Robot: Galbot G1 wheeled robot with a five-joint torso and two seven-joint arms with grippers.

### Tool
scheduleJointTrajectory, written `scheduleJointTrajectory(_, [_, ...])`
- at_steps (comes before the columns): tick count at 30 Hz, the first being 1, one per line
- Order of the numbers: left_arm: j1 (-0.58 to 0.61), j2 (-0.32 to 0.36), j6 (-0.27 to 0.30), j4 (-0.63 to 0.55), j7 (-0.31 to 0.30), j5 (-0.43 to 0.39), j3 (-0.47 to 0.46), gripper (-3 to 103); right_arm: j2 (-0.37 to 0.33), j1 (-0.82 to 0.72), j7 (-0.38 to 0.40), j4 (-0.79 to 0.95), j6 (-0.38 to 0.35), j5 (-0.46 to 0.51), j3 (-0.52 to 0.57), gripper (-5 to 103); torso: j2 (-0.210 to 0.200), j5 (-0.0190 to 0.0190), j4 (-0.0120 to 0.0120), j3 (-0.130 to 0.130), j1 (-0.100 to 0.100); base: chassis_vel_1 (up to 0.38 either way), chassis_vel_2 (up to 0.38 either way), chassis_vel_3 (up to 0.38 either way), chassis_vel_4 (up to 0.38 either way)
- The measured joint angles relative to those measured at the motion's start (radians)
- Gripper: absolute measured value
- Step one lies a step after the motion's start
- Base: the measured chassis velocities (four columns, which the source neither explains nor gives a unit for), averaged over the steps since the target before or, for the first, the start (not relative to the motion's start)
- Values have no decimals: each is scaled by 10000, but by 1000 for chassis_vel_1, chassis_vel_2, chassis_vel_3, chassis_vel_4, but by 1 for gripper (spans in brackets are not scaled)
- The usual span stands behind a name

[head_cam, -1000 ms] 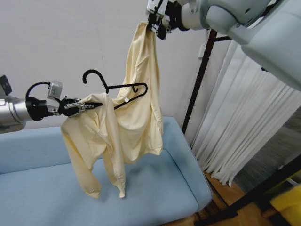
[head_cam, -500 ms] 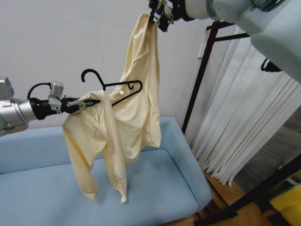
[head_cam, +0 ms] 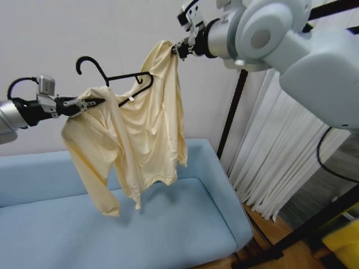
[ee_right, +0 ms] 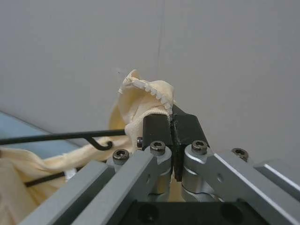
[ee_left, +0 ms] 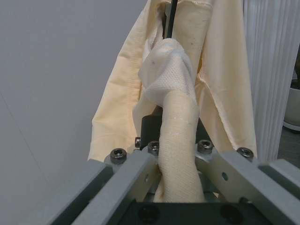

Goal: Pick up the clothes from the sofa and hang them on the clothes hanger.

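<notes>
A pale yellow long-sleeved shirt hangs in the air above the blue sofa, stretched between my two grippers. My left gripper is shut on one shoulder of the shirt, where the black hanger is threaded in. In the left wrist view the shirt fabric is bunched between the fingers, the hanger rod above. My right gripper is shut on the other shoulder, higher and to the right. The right wrist view shows the shirt fabric pinched in its black pads.
A dark clothes rack pole stands right of the sofa, with white curtains behind it. A plain wall is behind the sofa. A yellow object sits at the lower right on the floor.
The right gripper has come down and left with its shoulder of the shirt. The left gripper has risen and moved left with hanger and shirt. The shirt now hangs more spread out.
</notes>
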Motion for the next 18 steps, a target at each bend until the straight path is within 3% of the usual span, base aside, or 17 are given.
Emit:
scheduleJointTrajectory(6, [66,-86,-11,0,209,222,64,3,522,234,1376,-264,23,2309,570,1,0,-1,-5,0,0,0,0,0,0])
scheduleJointTrajectory(11, [71,-176,-1,-7,455,297,76,3,442,250,1580,-383,29,1946,439,1,0,2,-5,0,0,0,0,0,0])
scheduleJointTrajectory(13, [72,-189,17,-18,618,309,73,3,282,214,1348,-515,30,1224,265,1,0,2,-4,0,0,0,0,0,0])
scheduleJointTrajectory(18, [32,-200,100,-172,929,59,9,3,40,164,1014,-653,31,601,102,1,-1,6,-6,0,0,0,0,0,0])
